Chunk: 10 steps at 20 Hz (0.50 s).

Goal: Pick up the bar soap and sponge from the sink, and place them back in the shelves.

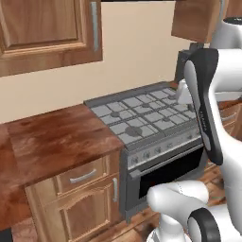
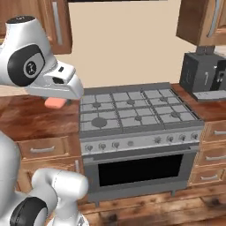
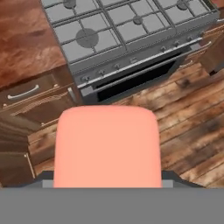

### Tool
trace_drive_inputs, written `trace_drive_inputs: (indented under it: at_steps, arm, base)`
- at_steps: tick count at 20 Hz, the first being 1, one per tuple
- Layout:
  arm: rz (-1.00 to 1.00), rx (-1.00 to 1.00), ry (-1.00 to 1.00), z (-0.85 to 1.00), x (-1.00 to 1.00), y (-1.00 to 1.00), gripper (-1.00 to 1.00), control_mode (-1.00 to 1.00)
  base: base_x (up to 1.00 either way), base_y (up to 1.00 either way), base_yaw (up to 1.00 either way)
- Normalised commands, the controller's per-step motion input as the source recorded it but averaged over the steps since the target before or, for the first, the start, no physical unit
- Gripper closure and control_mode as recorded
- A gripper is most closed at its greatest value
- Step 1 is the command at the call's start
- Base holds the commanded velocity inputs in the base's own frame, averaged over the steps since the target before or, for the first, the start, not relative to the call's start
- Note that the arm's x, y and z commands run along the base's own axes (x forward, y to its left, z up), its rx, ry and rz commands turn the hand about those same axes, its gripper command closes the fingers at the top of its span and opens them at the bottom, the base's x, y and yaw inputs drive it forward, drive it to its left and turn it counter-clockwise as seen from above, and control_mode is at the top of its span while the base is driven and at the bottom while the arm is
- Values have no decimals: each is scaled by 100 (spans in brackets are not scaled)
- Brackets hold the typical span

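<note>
The bar soap (image 3: 107, 146), a smooth salmon-pink block, sits between my gripper's (image 3: 107, 183) fingers and covers the lower middle of the hand view. My gripper is shut on it, with the dark fingertips (image 3: 43, 179) just peeking out at its sides. From the right base view, a pink end of the bar soap (image 2: 54, 103) pokes out under the white hand (image 2: 59, 84), held high in the air above the wooden counter left of the stove. The sponge, the sink and the shelves are out of view.
A grey gas stove (image 2: 132, 110) with an oven below stands ahead. Wooden counter (image 1: 52, 137) with drawers lies to its left. A dark coffee machine (image 2: 203, 73) stands at its right. Panelled wall cabinets (image 1: 47, 33) hang above. Plank floor (image 3: 192, 131) lies below the hand.
</note>
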Motion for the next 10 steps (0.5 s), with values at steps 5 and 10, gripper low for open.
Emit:
trace_drive_inputs:
  at_steps: [5, 10]
  arm:
    - [0, 0, 0, 0, 0, 0, 100, 100]
    - [0, 0, 0, 0, 0, 0, 100, 100]
  base:
    - [0, 0, -69]
    - [0, -3, -68]
